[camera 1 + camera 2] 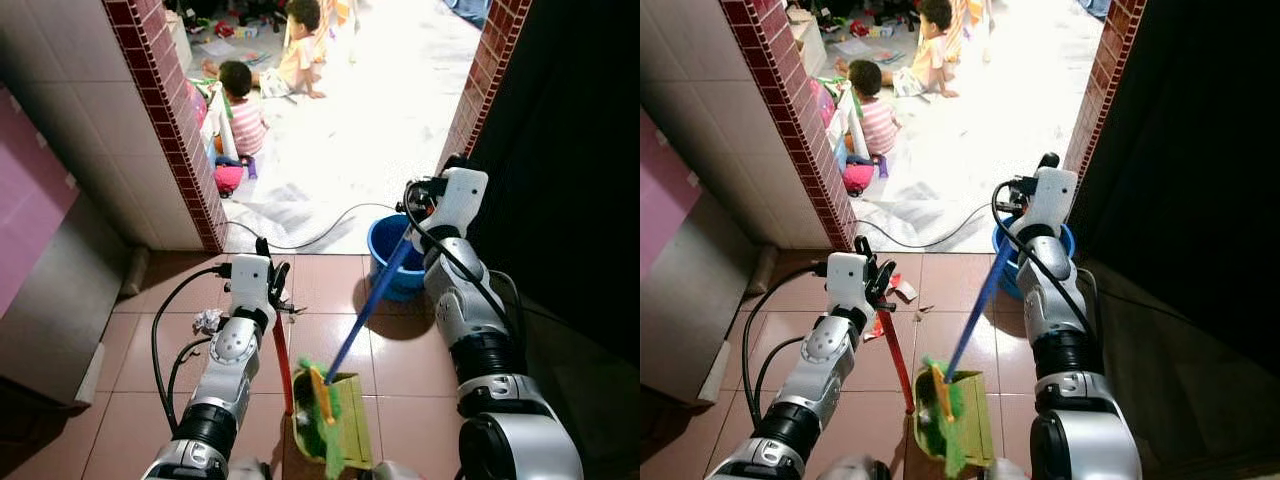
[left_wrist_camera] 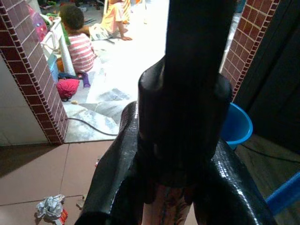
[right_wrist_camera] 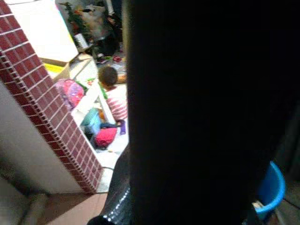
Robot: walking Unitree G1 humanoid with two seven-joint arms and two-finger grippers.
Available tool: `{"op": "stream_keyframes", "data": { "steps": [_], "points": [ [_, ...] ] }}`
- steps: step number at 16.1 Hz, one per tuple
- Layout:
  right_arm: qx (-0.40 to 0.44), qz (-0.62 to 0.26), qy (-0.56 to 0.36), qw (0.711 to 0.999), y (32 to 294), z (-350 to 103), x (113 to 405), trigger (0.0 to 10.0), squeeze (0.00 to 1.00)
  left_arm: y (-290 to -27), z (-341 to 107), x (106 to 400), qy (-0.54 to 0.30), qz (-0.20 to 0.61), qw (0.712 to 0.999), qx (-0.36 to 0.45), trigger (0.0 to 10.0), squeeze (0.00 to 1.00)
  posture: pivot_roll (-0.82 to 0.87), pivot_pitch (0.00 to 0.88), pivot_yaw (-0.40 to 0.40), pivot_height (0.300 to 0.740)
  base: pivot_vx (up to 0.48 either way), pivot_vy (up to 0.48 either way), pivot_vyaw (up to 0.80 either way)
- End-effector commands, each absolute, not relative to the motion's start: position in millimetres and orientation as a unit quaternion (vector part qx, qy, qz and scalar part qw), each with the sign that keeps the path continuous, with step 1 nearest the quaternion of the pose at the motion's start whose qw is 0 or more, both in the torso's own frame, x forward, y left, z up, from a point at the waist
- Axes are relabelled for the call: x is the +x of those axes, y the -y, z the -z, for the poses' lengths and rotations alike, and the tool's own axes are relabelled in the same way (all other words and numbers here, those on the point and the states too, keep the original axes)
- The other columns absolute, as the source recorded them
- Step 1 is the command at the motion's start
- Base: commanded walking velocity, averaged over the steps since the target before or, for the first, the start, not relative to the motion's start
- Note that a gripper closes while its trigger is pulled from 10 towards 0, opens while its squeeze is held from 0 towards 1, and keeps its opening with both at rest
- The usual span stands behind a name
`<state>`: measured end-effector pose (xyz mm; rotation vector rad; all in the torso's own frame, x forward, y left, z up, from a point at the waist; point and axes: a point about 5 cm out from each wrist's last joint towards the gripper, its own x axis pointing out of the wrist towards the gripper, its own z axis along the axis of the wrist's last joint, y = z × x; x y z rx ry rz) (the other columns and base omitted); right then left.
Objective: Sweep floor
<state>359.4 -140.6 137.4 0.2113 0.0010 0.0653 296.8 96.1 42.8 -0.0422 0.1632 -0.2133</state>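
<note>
Gripping red handle (image 1: 283, 362); fingers (image 2: 117, 187) closed

Both grippers (image 1: 272, 285) (image 1: 412, 205) clamped, arms forward

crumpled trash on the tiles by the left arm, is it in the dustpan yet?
No: the crumpled wrapper lies on the tile floor beside the left gripper, well apart from the green dustpan.
</note>
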Motion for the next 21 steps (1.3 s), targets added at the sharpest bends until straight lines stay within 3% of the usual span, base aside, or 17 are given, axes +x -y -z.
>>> {"op": "stream_keyframes", "data": {
  "steps": [1,4,9,14,21],
  "points": [
    [0.099,-0.052,0.041,0.993,138,-159,364,10.0,0.0,-98,-42,298,-0.084,0.1,0.991,-0.021,10.0,0.0,-0.02,0.0,0.023,0.74,0.0,0.0,0.0],
    [0.051,-0.071,0.083,0.993,140,-172,364,10.0,0.0,-103,-52,303,-0.055,0.085,0.994,-0.041,10.0,0.0,-0.02,0.0,0.023,0.74,0.0,0.0,0.0],
    [-0.02,-0.022,0.132,0.991,168,-181,363,10.0,0.0,-123,-68,318,-0.023,0.056,0.997,-0.039,10.0,0.0,-0.02,0.0,0.025,0.74,0.0,0.0,0.0],
    [-0.054,-0.001,0.12,0.991,179,-165,356,10.0,0.0,-134,-74,324,-0.014,0.045,0.998,-0.038,10.0,0.0,-0.02,0.0,0.024,0.74,0.0,0.0,0.0],
    [-0.129,0.065,0.022,0.989,196,-111,330,10.0,0.0,-156,-100,323,0.048,0.008,0.997,-0.063,10.0,0.0,-0.02,0.0,0.028,0.74,0.0,0.0,0.0]
  ]
}}
